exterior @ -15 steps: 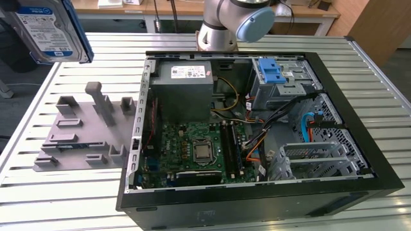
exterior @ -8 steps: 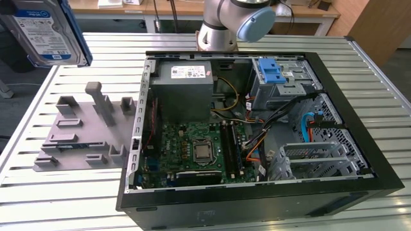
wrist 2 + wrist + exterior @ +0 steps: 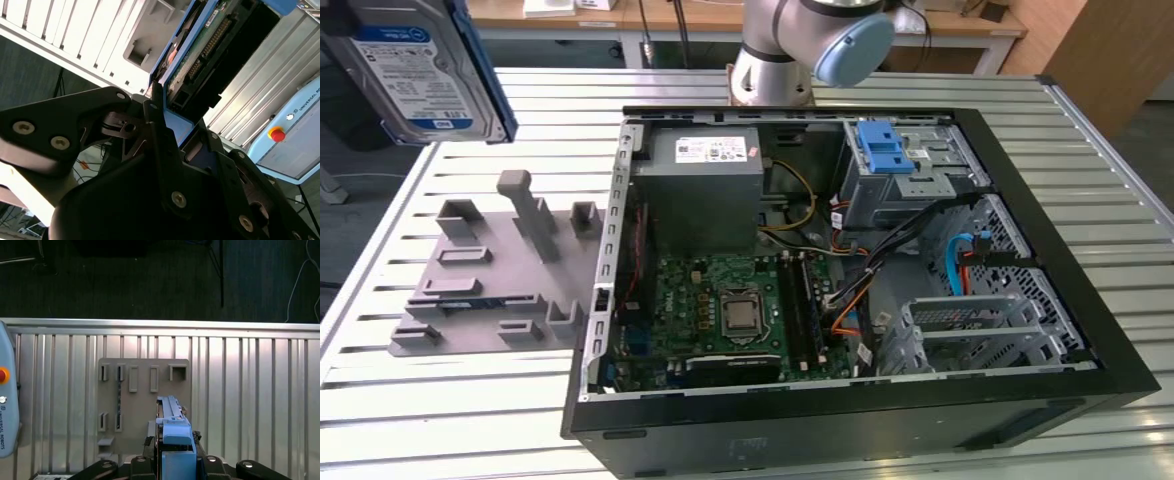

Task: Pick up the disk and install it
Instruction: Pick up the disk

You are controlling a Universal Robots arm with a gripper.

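Observation:
The disk [image 3: 420,80], silver-grey with a blue-and-white label and blue side rails, hangs high over the table at the exterior view's upper left, above and behind the grey holder plate [image 3: 494,270]. In the second wrist view my gripper [image 3: 175,117] is shut on the disk [image 3: 200,55], its black fingers [image 3: 155,120] clamping the blue rails, with the green circuit board and connector side showing. In the first wrist view the disk [image 3: 172,427] stands edge-on between the gripper's jaws, over the holder plate [image 3: 145,405] with its vacant slots.
The open computer case [image 3: 1067,250] lies on the slatted metal table [image 3: 454,420] to the exterior view's right of the plate. Inside are a grey power supply box [image 3: 700,190], a silver cage with a blue latch [image 3: 887,160] and a lower perforated cage [image 3: 974,335]. The arm's base [image 3: 787,50] stands behind the case.

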